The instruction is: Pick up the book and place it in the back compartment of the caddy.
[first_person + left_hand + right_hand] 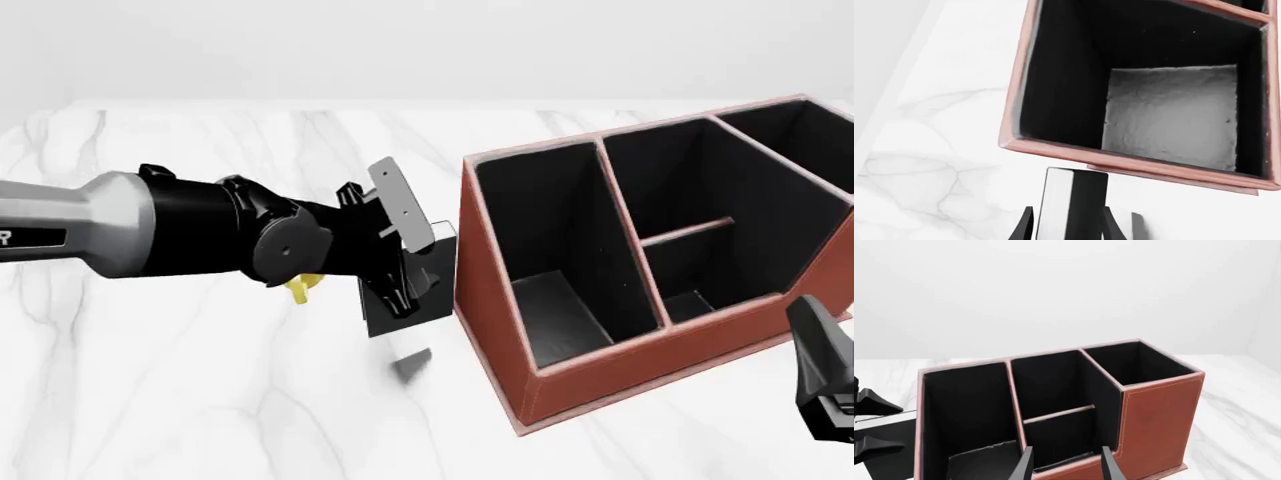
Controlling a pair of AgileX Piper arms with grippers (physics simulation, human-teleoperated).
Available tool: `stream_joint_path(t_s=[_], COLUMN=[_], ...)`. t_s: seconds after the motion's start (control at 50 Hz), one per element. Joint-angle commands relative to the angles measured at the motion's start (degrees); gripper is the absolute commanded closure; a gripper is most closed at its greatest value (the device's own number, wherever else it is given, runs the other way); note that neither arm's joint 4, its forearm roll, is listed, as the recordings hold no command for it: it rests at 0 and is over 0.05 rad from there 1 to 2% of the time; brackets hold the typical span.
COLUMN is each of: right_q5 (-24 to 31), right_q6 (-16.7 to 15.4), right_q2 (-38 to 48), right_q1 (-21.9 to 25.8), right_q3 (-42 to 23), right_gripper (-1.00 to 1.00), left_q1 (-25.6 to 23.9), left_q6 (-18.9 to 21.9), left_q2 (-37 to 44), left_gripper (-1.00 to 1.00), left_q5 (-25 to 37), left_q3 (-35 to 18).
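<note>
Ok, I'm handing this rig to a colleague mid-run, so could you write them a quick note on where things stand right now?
Left end effector: shut on the small thick black book, held off the white marble table just left of the caddy.
Right end effector: open, holding nothing, low at the near right side of the caddy.
Reddish-brown, black-lined caddy: standing on the table, all cells look unfilled.
Done: book picked up.
Left: carry it over the caddy, lower it into the small squarish back compartment, release.

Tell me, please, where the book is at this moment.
In the front view the book is held off the table in the left pincer, just left of the caddy and outside its left wall.
</note>
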Motion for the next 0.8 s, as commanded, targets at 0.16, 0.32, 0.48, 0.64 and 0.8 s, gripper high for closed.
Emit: stream_joint_path(t_s=[0.16, 0.32, 0.48, 0.64, 0.8], right_q5=[-0.4, -0.1, -0.1, -0.1, 0.0], right_q6=[0.0, 0.0, 0.0, -0.1, -0.1], right_q2=[0.5, 0.2, 0.1, 0.2, 0.0], right_q1=[-0.1, -0.1, -0.1, -0.1, -0.1], right_q3=[0.1, -0.1, -0.1, -0.1, -0.1], right_gripper=[-1.0, -1.0, -1.0, -1.0, -1.0], left_q1=[0.6, -2.2, -2.7, -3.6, -5.0], left_q6=[-1.0, -4.8, -5.5, -6.9, -8.8], left_q2=[2.8, 2.1, 1.0, -4.2, -8.6], left_gripper=[-1.0, 1.0, 1.0, 1.0, 1.0], left_q5=[-2.9, -3.0, -2.2, 0.6, 0.9], left_q3=[0.6, 1.3, 1.6, 1.6, 4.2])
